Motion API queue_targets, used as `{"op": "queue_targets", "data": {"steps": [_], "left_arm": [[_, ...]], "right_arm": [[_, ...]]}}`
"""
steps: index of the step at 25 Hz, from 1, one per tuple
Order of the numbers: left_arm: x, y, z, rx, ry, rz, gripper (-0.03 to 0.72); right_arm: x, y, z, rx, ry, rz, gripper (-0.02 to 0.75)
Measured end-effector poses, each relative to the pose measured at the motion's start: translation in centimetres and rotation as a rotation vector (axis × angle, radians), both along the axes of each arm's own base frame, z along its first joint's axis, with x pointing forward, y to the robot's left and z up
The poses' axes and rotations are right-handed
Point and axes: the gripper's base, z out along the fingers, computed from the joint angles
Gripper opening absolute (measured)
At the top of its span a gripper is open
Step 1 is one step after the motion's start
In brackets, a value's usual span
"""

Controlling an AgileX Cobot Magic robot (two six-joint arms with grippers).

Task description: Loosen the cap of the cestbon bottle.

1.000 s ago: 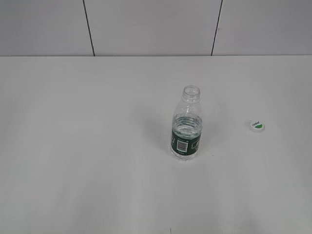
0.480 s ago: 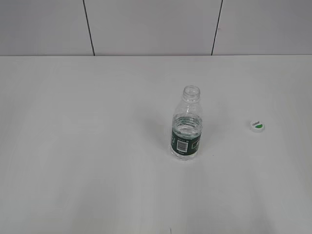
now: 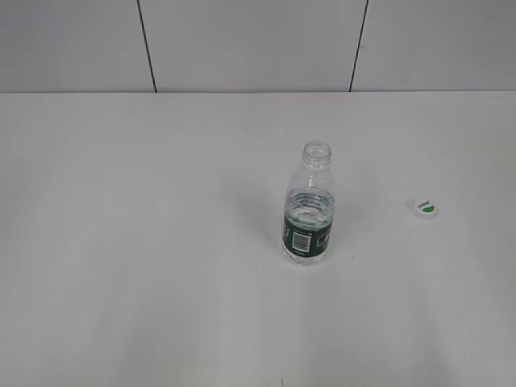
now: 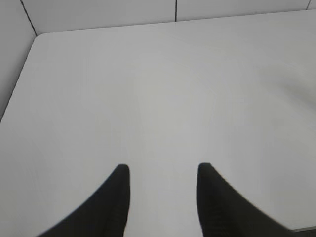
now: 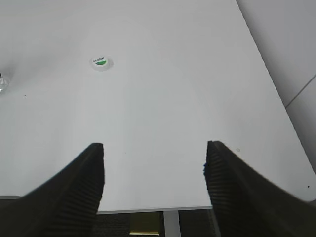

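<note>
The cestbon bottle (image 3: 308, 211) stands upright near the middle of the white table, its mouth bare and its dark green label with a white barcode facing me. The cap (image 3: 425, 208), white with a green patch, lies flat on the table to the bottle's right; in the right wrist view the cap (image 5: 100, 62) sits far ahead and left of the jaws. My right gripper (image 5: 155, 148) is open over the table's near edge, holding nothing. My left gripper (image 4: 163, 169) is open over bare table, nothing between its fingers. Neither gripper appears in the exterior view.
The white table (image 3: 121, 242) runs back to a grey panelled wall (image 3: 250, 44). The table's right edge (image 5: 276, 98) and near edge (image 5: 158, 210) show in the right wrist view, with a leg and floor below. A sharp far-left corner (image 4: 42, 35) shows in the left wrist view.
</note>
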Motion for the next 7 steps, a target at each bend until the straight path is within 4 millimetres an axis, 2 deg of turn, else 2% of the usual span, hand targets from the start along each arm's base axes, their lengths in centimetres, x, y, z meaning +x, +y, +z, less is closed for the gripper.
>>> {"op": "queue_targets", "data": {"steps": [7], "left_arm": [[0.00, 0.00, 0.00, 0.000, 0.000, 0.000, 0.283]], "right_arm": [[0.00, 0.00, 0.01, 0.001, -0.001, 0.000, 0.492]]}}
